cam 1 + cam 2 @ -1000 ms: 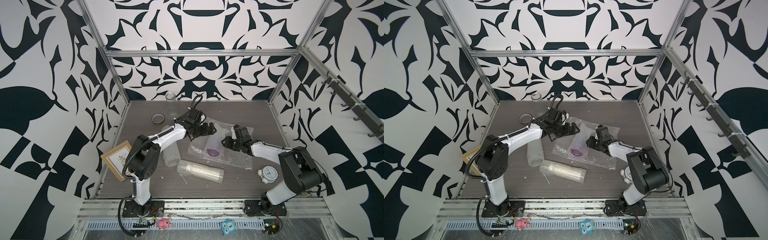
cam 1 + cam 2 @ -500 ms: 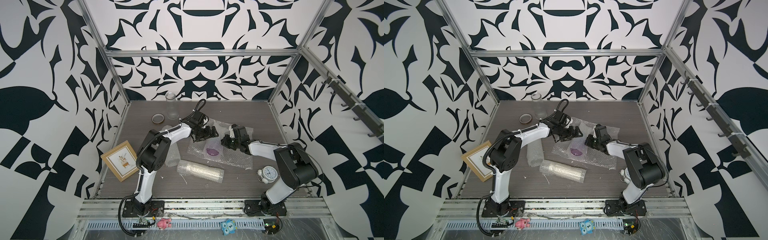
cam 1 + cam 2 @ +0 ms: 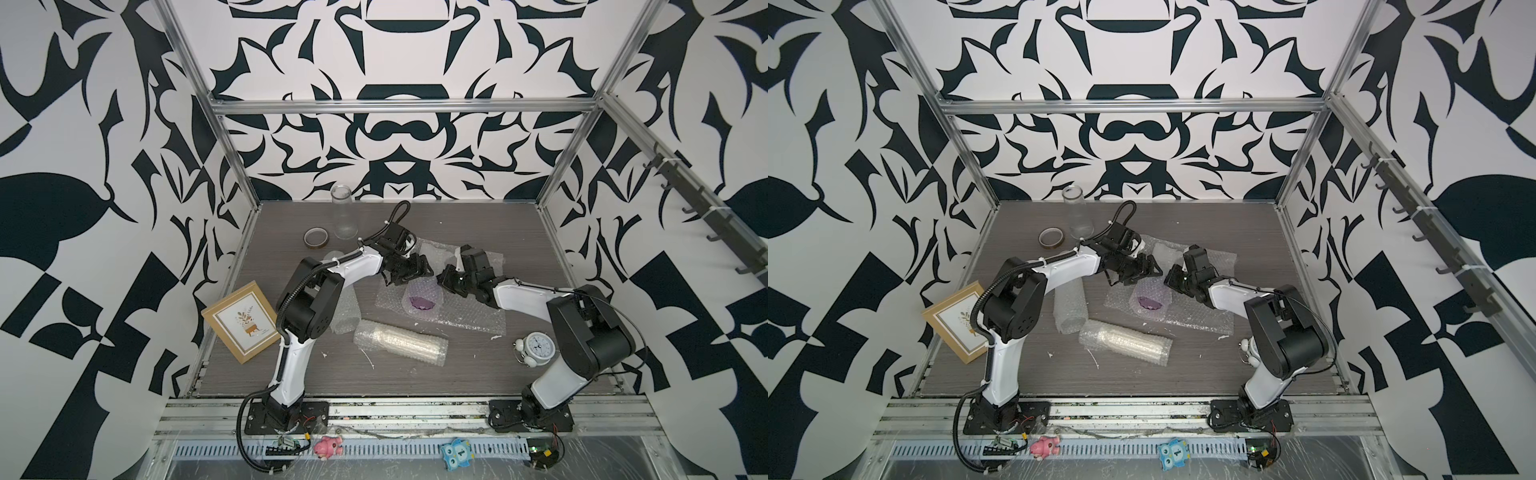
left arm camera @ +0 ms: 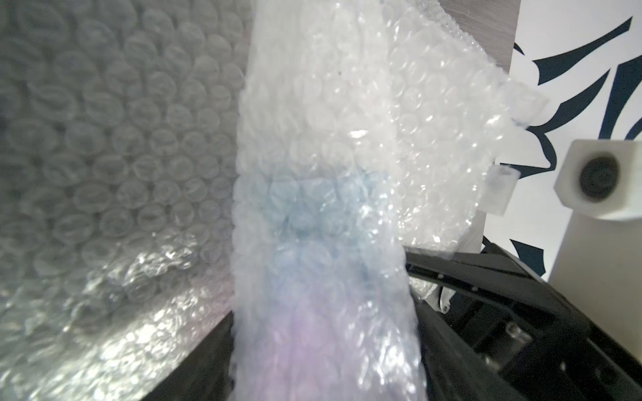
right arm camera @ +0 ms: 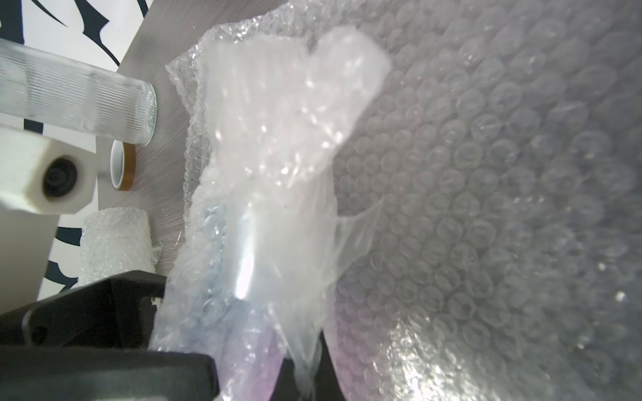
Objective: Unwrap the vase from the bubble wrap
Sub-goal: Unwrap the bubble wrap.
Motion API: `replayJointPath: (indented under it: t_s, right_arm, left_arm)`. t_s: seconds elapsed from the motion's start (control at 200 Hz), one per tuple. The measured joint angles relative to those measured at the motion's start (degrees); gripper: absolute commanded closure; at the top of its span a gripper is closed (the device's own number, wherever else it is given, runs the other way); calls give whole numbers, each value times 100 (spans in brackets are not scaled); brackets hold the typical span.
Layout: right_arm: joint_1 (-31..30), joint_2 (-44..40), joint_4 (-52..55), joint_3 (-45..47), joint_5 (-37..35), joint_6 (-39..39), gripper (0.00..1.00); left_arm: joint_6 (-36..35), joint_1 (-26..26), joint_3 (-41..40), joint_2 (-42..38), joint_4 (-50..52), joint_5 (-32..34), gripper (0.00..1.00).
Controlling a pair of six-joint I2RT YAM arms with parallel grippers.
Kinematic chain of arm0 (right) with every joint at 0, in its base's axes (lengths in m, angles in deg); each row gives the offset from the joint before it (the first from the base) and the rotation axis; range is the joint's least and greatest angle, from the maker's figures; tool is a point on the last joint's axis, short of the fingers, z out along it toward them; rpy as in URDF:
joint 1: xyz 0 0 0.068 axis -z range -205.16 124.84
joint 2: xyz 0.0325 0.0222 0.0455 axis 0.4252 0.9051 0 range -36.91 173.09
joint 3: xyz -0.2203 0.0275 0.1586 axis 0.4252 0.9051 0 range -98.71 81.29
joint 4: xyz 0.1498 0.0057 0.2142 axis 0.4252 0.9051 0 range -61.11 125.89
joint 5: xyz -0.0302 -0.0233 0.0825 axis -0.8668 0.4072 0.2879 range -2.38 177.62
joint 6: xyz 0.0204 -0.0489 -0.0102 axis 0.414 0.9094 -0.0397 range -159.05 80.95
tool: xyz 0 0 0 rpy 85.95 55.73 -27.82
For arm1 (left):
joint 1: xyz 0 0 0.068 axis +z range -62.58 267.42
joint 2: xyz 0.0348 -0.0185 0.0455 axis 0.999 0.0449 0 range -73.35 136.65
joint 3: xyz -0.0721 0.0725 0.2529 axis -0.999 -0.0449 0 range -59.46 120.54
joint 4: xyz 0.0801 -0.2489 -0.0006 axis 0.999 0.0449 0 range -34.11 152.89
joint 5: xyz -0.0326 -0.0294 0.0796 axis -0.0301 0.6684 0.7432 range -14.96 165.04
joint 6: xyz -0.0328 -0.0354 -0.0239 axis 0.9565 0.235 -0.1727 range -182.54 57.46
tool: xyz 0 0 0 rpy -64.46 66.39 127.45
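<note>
A wood-framed picture (image 3: 241, 326) lay at the grey desk's (image 3: 415, 386) left edge; open room ran along the front. A rolled bubble-wrap tube (image 3: 347, 318) lay beside the left arm, a second rolled tube (image 3: 401, 345) just ahead. Mid-desk, the left end effector (image 3: 409, 274) straddled a raised fold of the clear, whitish bubble wrap sheet (image 3: 465, 316); I could not tell whether it gripped. A purple item (image 3: 419, 302) showed inside. The right end effector (image 3: 446, 283) was clamped on that wrap. A white alarm clock (image 3: 534, 347) sat right.

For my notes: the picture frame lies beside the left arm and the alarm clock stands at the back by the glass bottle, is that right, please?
Not quite: a top view shows the alarm clock at the front, beside the right arm. The picture frame is beside the left arm.
</note>
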Motion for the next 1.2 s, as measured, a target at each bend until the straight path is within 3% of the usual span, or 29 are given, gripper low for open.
replayJointPath:
  t_s: [0.69,1.2]
  right_arm:
    - [-203,-140,533,-592,-439,-308,100]
    - [-210,-238,1617,-1163,-542,-531,100]
  left_arm:
    - [96,26,39,-238,105,55,26]
    - [560,24,120,-251,83,-221,26]
